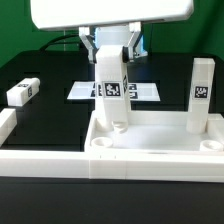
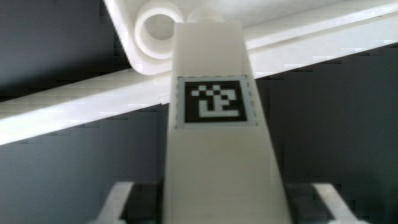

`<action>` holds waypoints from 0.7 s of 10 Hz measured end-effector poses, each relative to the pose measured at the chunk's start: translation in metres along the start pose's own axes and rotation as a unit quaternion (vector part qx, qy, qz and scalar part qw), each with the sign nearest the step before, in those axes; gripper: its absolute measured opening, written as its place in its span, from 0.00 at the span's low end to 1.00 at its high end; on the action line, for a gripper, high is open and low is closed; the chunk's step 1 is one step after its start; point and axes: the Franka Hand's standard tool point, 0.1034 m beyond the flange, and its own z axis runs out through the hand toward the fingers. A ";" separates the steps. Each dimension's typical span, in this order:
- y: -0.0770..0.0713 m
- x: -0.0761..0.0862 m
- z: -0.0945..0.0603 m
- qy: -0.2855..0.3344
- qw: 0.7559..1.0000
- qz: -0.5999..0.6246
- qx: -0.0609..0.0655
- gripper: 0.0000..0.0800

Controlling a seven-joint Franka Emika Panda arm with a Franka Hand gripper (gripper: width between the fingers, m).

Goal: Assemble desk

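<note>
Nearest to me, along the front edge of the black bench [image 1: 50, 70], a long white border rail [image 1: 60, 165] runs across, with a short arm turning back at the exterior view's left. Just behind it lies the desk's white tabletop [image 1: 150, 150], a shallow square tray with a raised rim, resting flat on the bench. Two white block legs stand upright in the tray. One leg [image 1: 112, 95], towards the tray's far corner on the exterior view's left, carries a black-and-white square tag facing me. The gripper [image 1: 113, 55] comes down from above and is closed on this leg's upper end, one finger on each side. Seen from the wrist view, the same tagged leg [image 2: 217, 130] runs between the two fingers [image 2: 125, 205], and its lower end sits just beside a round corner socket [image 2: 160, 28] of the tray. I cannot tell whether it is seated in that socket. A second leg [image 1: 202, 92], also tagged, stands free at the far corner on the exterior view's right. Farther back, a flat white marker board [image 1: 150, 91] lies on the bench behind the held leg. Off to the exterior view's left, well apart from the tray, a third leg [image 1: 22, 93] lies on its side.
</note>
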 end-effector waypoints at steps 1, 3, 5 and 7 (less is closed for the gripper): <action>0.000 0.000 0.000 0.000 1.000 0.000 0.000 0.36; -0.019 -0.002 0.000 0.015 0.999 -0.042 -0.007 0.36; -0.032 -0.007 0.003 0.008 0.997 -0.077 -0.010 0.36; -0.030 -0.007 0.003 0.008 0.997 -0.076 -0.011 0.36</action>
